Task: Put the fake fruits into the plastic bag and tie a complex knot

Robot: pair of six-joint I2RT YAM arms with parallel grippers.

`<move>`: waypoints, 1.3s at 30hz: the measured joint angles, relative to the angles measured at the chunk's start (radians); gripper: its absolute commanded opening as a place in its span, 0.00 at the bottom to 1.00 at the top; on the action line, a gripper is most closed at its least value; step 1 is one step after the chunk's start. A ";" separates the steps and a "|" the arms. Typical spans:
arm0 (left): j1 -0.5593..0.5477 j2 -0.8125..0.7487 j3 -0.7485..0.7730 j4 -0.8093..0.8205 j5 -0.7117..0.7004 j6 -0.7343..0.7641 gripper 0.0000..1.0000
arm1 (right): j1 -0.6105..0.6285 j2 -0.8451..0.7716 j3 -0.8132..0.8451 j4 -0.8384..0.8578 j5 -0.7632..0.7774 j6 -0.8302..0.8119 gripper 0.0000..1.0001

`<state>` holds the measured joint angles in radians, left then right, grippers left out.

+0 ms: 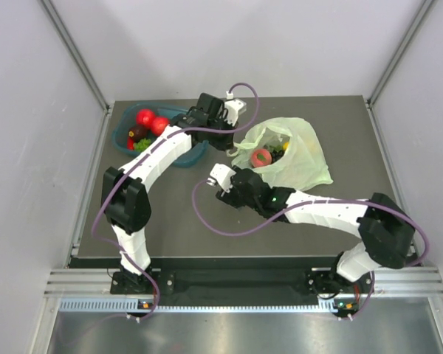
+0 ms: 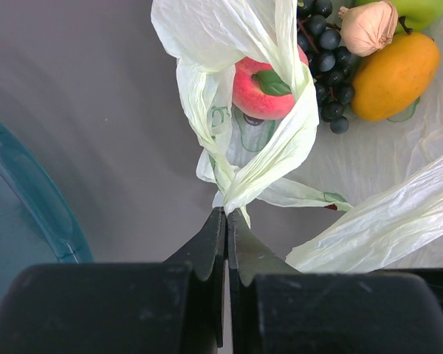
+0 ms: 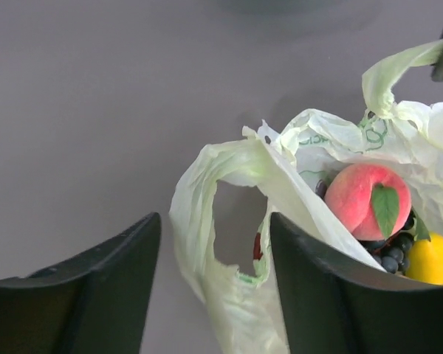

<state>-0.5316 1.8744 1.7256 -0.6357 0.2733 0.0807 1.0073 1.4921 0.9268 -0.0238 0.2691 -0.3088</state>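
The pale green plastic bag (image 1: 299,158) lies open right of the table's middle. Inside it show a peach (image 2: 260,94), dark grapes (image 2: 326,51), an orange fruit (image 2: 395,74), a pale bulb (image 2: 368,26) and a green fruit (image 2: 422,9). My left gripper (image 2: 227,212) is shut on one twisted handle (image 2: 280,151) of the bag, at the bag's left edge in the top view (image 1: 227,140). My right gripper (image 3: 215,221) is open, its jaws on either side of the other handle loop (image 3: 196,199), and sits at the bag's near left (image 1: 240,175). No knot shows.
A teal tray (image 1: 124,127) stands at the back left with two red fruits (image 1: 145,116), a dark fruit (image 1: 138,134) and something green in it. Its rim shows in the left wrist view (image 2: 37,214). Grey walls close in the table on three sides.
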 measured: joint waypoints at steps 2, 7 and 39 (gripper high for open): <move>0.000 0.000 0.000 0.000 0.000 0.000 0.00 | 0.000 0.041 0.009 0.008 0.024 -0.018 0.53; 0.002 0.000 0.000 -0.001 0.002 0.000 0.00 | 0.001 0.083 0.010 0.010 0.073 -0.055 0.14; 0.116 -0.050 0.696 -0.285 0.172 -0.352 0.00 | -0.543 -0.679 -0.026 0.113 -0.412 0.542 0.01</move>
<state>-0.4156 1.8248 2.4218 -0.9207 0.4454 -0.2718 0.4641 0.8135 0.9005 0.0895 -0.1429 0.2333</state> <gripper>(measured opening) 0.019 0.009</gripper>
